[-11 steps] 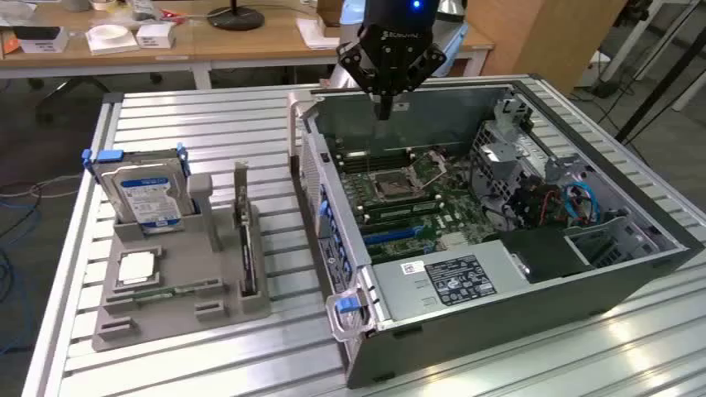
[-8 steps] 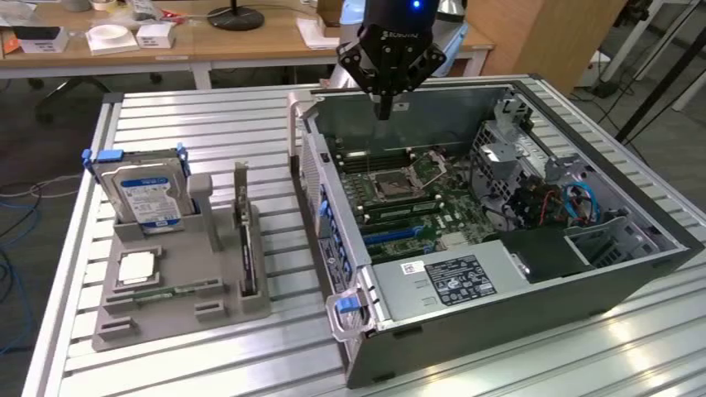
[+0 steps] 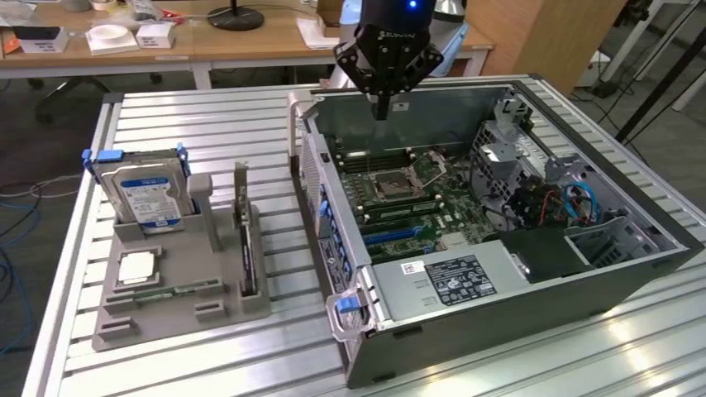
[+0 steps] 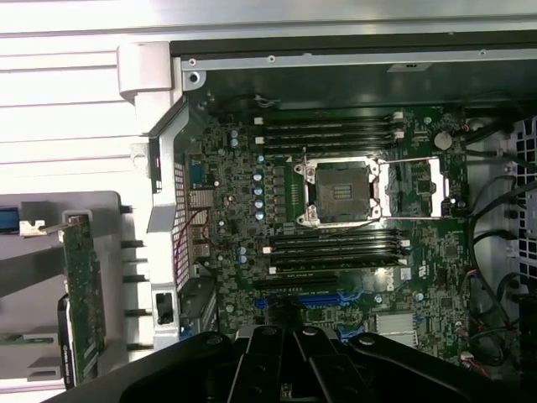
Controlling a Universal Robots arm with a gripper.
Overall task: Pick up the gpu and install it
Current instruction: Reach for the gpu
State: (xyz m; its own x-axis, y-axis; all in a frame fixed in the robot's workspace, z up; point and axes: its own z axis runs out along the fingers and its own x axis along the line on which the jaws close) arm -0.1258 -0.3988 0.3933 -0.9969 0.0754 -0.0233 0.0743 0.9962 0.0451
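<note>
The black robot gripper [image 3: 381,112] hangs over the inside of the open dark grey computer case [image 3: 530,322], its 2 fingers pressed together on nothing. It is well apart from the gpu.

The gpu [image 3: 245,236], a thin flat dark green-black circuit card, stands on its long edge in a slot of the grey plastic parts holder [image 3: 221,313], just beside the case on the exterior view's left. In the wrist view the gpu [image 4: 84,290] shows a green board face dotted with small components and a silver metal bracket at 1 end.

On the same holder, a boxy silver hard drive with a blue-white label [image 3: 145,198] stands upright near the gpu. The holder and the case both rest on the slatted aluminium table [image 3: 198,116].

Inside the case lies the green motherboard [image 3: 436,219], with its square silver processor socket [image 4: 340,191] uncovered.
</note>
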